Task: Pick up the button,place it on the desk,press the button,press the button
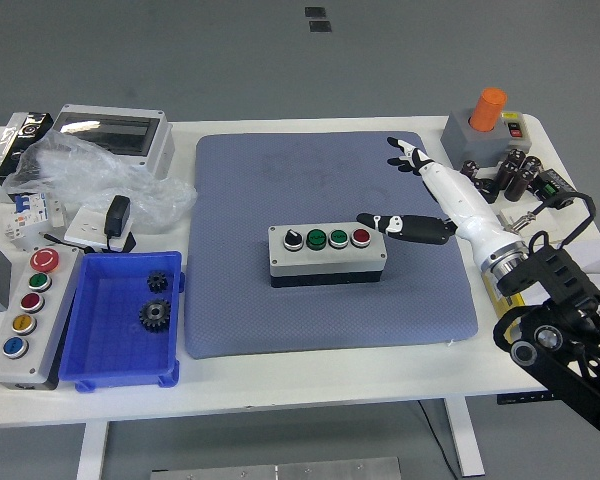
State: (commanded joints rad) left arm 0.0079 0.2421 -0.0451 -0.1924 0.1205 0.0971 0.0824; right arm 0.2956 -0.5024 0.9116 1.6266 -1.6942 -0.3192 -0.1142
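Observation:
A grey button box [327,258] with a black-and-white selector, two green buttons and a red button [361,237] lies on the blue-grey mat [320,180], near its middle. My right hand [432,200] is to the right of the box, open with its fingers spread. One dark-tipped finger [372,220] reaches left and ends just above the red button, slightly above the box's right end; I cannot tell whether it touches. Other fingers [400,150] point toward the mat's far edge. The hand holds nothing.
A blue bin [92,330] with two black gears sits at the front left, next to a second button box [25,312]. A clear-lidded enclosure [110,135], a plastic bag [80,170] and a charger lie at the back left. An orange-knobbed box [485,125] and capacitors [500,175] are at the back right.

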